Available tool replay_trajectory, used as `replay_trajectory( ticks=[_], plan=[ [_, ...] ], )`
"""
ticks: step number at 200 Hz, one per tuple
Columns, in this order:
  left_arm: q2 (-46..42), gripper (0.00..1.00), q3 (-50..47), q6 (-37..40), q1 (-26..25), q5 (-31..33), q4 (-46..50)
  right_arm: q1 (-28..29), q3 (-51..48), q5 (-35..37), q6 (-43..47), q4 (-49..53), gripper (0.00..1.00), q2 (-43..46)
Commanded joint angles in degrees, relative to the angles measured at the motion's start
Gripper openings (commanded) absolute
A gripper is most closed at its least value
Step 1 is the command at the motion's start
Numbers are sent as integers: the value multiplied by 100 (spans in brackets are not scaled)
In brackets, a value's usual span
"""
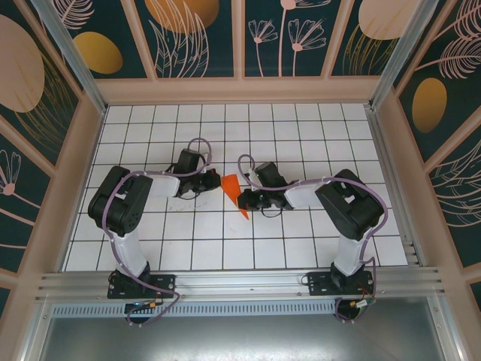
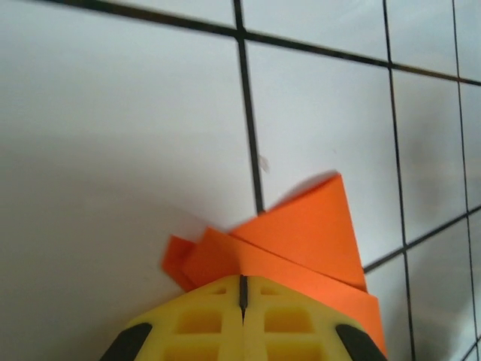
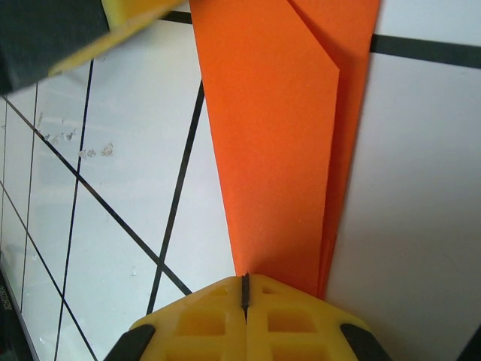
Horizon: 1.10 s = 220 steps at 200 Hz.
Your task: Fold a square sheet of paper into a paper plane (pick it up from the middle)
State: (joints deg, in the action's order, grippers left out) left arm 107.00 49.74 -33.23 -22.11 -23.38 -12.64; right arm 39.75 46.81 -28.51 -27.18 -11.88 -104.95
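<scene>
Left pincer (image 2: 243, 292): fingers closed together, tips touching one end of the folded orange-red paper plane (image 2: 301, 241), and its layers fan out from beneath them. Right pincer (image 3: 245, 289): also closed, tips against the plane where it tapers. Pinched or merely pressed: cannot tell. The plane lies on the white gridded surface (image 1: 225, 256), mid-field, between both pincers.

The paper plane (image 2: 301, 233) is being covered at 6 o'clock by the left gripper (image 2: 243, 284) (how far under, I cannot tell). In the right wrist view it is being cut off at 12 o'clock, its near end lying hidden beneath the right gripper (image 3: 245, 282).
</scene>
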Motion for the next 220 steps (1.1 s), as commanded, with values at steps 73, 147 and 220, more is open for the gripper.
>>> replay_trajectory(
  ticks=[73,147,220],
  plan=[
    [-1594,0,-1079,-53,75,-113,-1243,143,-279,178,-250,298,0,-228],
    [-920,0,-1004,-392,-621,-79,-1579,191,-20,144,-279,160,0,-176],
    [-270,0,-834,-225,-681,158,-1147,208,205,173,-123,123,0,52]
  ],
)
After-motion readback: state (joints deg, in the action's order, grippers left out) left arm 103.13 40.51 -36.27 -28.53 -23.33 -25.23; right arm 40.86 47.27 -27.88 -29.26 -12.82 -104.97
